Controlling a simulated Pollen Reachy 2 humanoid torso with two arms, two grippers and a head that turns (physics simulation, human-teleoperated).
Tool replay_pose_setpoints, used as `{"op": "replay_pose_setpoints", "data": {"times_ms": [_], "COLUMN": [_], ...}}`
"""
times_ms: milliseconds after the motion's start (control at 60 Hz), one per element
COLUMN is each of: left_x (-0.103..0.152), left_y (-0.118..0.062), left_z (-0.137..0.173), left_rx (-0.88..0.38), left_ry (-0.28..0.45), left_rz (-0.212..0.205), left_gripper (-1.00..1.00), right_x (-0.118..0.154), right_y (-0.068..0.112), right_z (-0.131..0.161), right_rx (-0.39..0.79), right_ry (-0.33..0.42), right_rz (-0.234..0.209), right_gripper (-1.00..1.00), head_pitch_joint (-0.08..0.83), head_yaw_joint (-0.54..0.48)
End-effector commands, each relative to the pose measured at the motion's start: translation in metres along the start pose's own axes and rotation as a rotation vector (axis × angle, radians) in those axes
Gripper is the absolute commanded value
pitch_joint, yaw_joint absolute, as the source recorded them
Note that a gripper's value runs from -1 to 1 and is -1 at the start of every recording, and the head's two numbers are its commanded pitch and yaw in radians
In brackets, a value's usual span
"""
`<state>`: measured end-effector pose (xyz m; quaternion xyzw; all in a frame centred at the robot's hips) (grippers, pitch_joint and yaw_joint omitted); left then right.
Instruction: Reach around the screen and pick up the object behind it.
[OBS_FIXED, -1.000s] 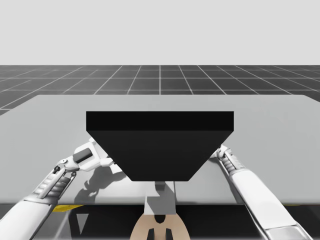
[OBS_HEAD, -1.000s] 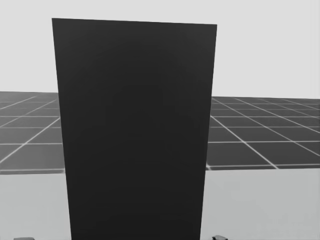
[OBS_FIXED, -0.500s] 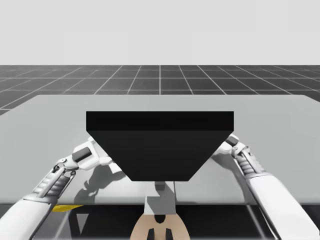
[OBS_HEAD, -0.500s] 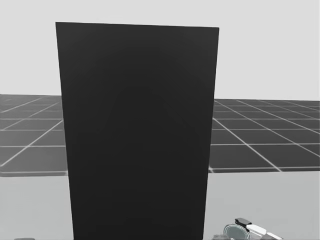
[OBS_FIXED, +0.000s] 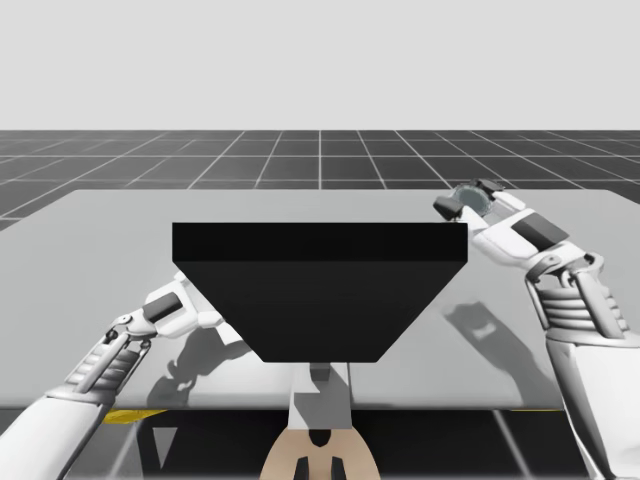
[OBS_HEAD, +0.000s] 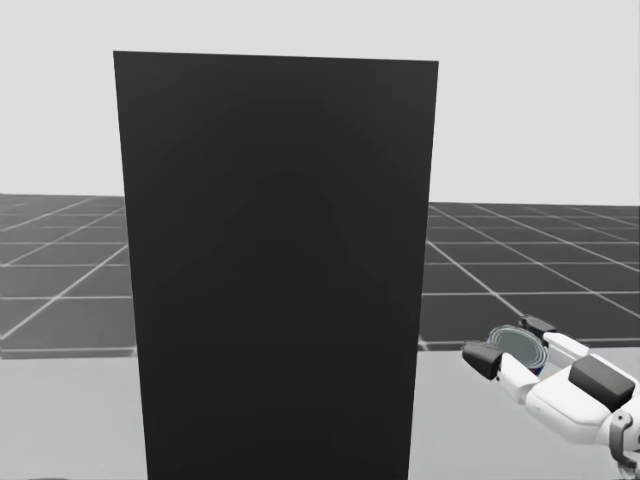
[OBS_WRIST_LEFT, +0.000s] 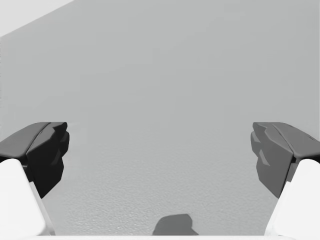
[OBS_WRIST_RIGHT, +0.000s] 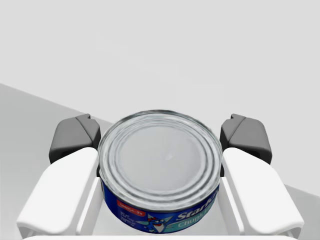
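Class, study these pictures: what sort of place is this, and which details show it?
Most likely a simulated robot test bench, not a real room: a plain grey table, a dark grid floor running to a blank horizon, and a black screen standing on the table.

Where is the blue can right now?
The blue can is gripped in my right claw, which in the high view is beside the black screen's top right corner.

2 white arms (OBS_FIXED: 595, 400), ribbed grey wrists (OBS_FIXED: 575, 305), dark-tipped white fingers (OBS_WRIST_RIGHT: 252, 195)
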<state>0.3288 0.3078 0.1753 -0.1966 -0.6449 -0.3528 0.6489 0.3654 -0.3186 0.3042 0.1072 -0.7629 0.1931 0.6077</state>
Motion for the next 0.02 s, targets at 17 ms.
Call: {"op": "replay_pose_setpoints", "data": {"times_ms": [17], "left_x": [0.0003], "left_y": [0.0009], "left_z": [0.0005], "left_rx": [0.005], "left_ry": [-0.004], "left_rz": [0.002], "left_gripper": [-1.00], "right_x": [0.0456], "right_y": [0.0082], "right_z": [-0.0033], "right_rx": [-0.019], "right_ry": [-0.100], "right_rz": [0.032], "right_gripper": [1.00], "head_pitch_joint": [0.059], "head_yaw_joint": [-0.08]}}
